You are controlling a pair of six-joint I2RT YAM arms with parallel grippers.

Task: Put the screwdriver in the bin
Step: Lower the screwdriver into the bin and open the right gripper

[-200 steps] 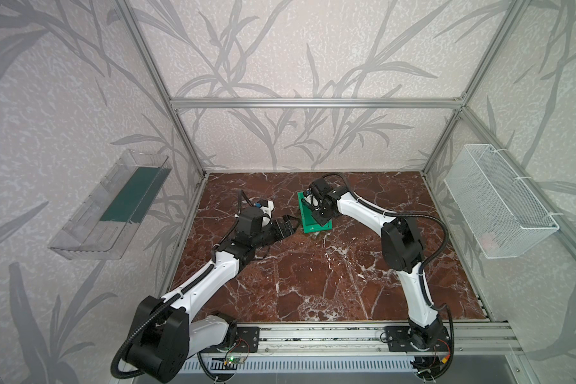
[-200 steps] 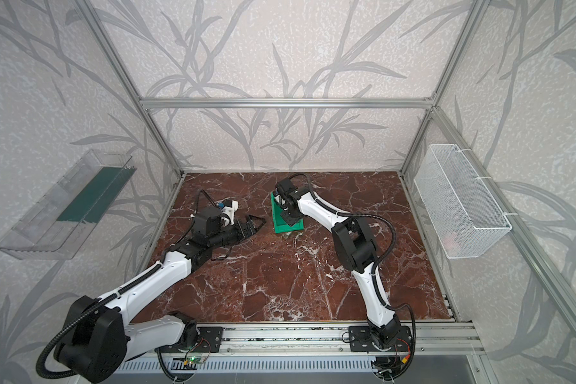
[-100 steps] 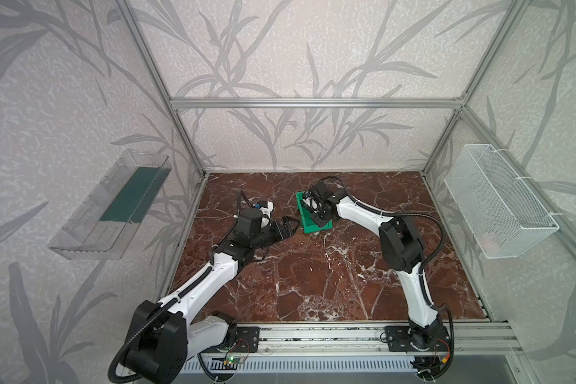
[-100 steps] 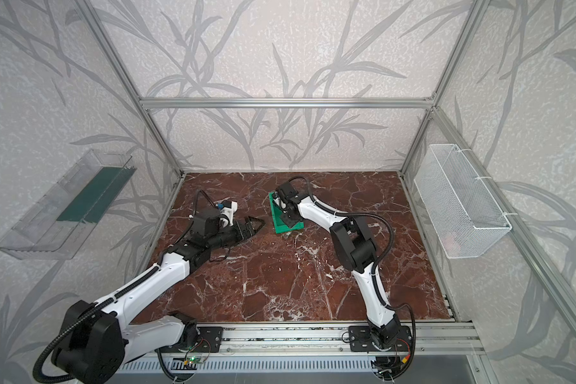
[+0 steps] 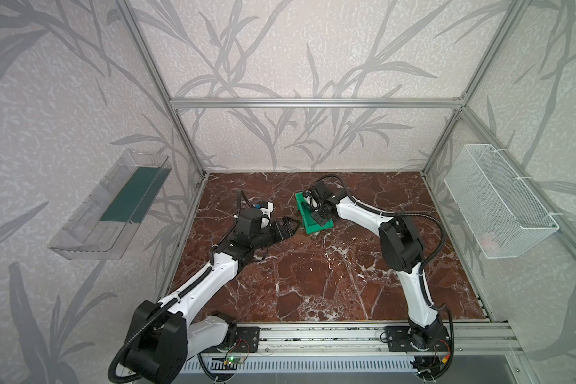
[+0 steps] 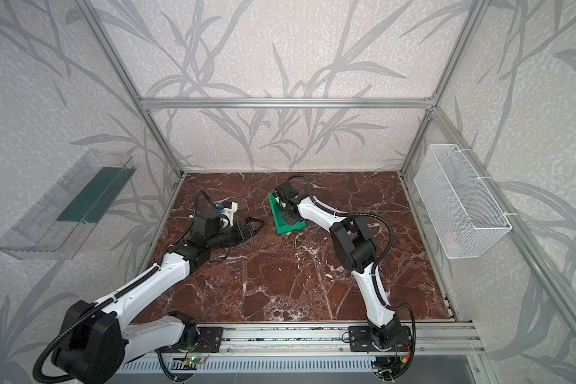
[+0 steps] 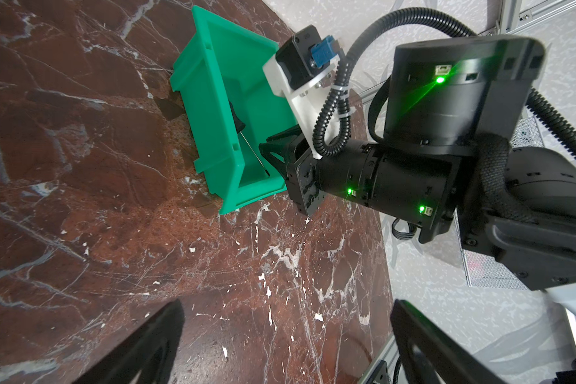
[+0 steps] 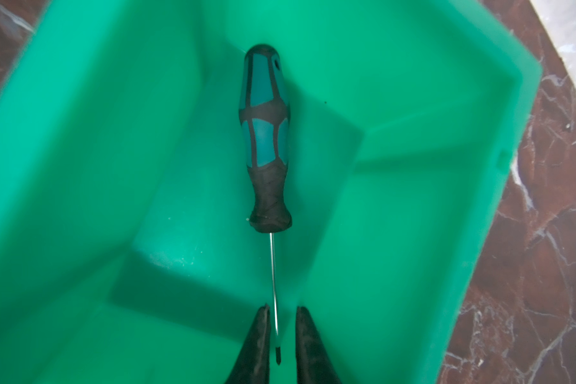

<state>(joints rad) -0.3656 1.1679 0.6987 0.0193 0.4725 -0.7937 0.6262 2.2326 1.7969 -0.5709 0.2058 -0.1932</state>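
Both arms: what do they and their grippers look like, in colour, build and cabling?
Both arms have white link shells with black joint housings. A black corrugated cable conduit loops along the right arm and at the left arm base. The right gripper has slim, tapered black fingers. Small green lights glow on the right arm's wrist housings. The wrist camera mount is white.

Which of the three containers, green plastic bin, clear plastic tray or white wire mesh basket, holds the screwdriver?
The green plastic bin on the marble floor: the teal-and-black-handled screwdriver lies inside. The wall-hung clear plastic tray and white wire mesh basket show no screwdriver.
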